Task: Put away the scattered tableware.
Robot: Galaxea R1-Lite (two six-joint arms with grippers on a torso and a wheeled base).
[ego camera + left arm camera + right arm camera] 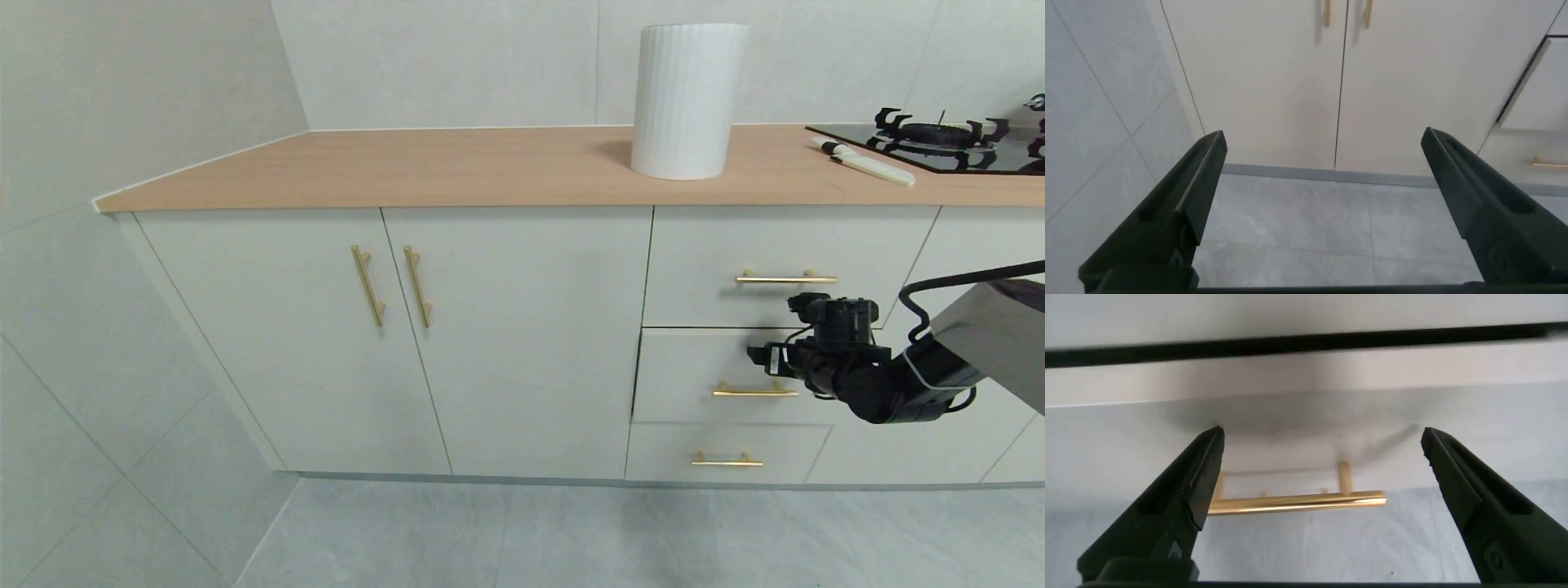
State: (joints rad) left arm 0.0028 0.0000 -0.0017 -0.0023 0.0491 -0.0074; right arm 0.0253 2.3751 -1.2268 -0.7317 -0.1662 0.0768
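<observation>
My left claw [1323, 143] hung wide, empty, before the cabinet doors [1266, 73]. My right claw [1321, 434] was wide too, a gold drawer handle [1294, 502] just ahead. Above it on the surface [408, 167] lay 1 white knife [875, 168]: probably light, stiff, slick; I'd pinch its grip end.

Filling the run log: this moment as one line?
right gripper open, facing middle drawer handle | left gripper open above floor | white utensil on counter

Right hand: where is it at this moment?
The right hand is at the head view's right, open, just above the middle drawer's gold handle and below the top drawer's handle.
</observation>
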